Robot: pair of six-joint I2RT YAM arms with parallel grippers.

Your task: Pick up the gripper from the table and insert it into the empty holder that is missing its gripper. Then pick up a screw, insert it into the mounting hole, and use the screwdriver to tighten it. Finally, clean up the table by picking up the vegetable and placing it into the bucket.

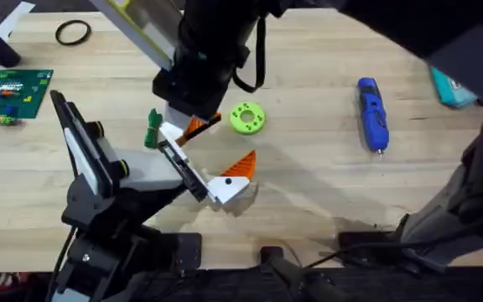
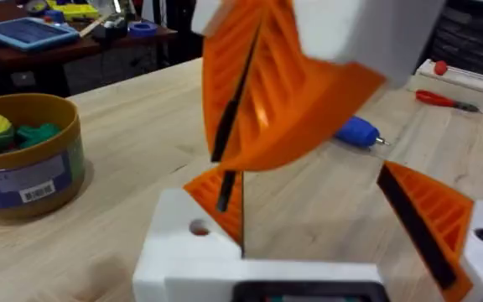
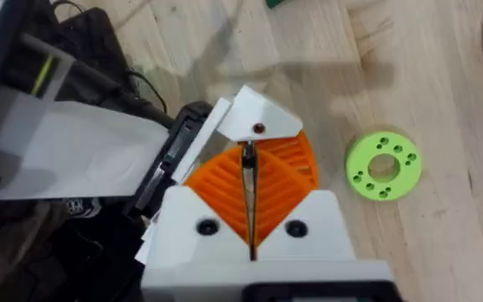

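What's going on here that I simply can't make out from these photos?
- Vegetable: in the right wrist view, mostly cut off by the top edge.
- Screwdriver: in the left wrist view, mostly behind a blurred orange-and-white part close to the camera.
- Bucket: in the left wrist view, cut off by the edge, and its wall hides most of the contents.
- Whether the right gripper holds anything: in the right wrist view, its shut pads hide it.

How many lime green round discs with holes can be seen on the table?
1. The lime green disc lies on the table between the vegetable and the blue screwdriver. Others may be hidden under the dark arm.
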